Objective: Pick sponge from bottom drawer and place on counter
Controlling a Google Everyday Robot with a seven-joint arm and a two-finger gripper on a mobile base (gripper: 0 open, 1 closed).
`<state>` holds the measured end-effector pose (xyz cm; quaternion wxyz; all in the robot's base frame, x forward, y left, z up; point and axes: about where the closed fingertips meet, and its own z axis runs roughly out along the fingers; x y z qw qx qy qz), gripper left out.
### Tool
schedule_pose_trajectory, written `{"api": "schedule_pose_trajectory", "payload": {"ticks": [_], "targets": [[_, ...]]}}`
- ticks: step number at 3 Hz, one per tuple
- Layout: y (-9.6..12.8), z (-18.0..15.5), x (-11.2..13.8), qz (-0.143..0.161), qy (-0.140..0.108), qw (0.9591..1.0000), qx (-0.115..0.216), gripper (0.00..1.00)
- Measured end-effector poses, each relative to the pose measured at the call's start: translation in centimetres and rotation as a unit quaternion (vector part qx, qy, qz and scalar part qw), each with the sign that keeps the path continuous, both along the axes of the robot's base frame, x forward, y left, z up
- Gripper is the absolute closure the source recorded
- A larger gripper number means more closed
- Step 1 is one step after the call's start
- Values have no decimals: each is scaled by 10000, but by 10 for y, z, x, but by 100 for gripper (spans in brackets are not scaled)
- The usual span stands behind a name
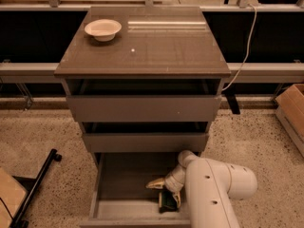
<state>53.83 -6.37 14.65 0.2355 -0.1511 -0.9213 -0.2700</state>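
Note:
The bottom drawer (123,184) is pulled out, a wide grey tray below two other drawers. The dark green sponge (166,203) lies on its floor near the front right. My gripper (165,192) reaches down into the drawer from the right on the white arm (213,189). Its pale yellow fingertips (155,185) are spread, one to the left of the sponge and one at its right edge. The gripper sits just over the sponge and partly covers it. The counter (156,46) is the glossy grey-brown top of the cabinet.
A white bowl (102,29) stands on the counter's back left corner. The two upper drawers (142,108) are slightly open above the gripper. A black bar (38,184) lies on the floor at left, and a cardboard box (290,108) stands at right.

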Motion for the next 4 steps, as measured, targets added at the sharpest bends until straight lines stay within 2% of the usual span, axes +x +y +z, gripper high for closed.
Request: {"api": "schedule_pose_trajectory", "payload": {"ticks": [1, 2, 3, 4], "targets": [[-6, 2, 6, -51, -114, 9998, -127, 0], [-2, -11, 3, -71, 29, 9999, -85, 0], [1, -16, 2, -80, 116, 9999, -36, 18], [1, -16, 2, -80, 116, 9999, -36, 41]]}}
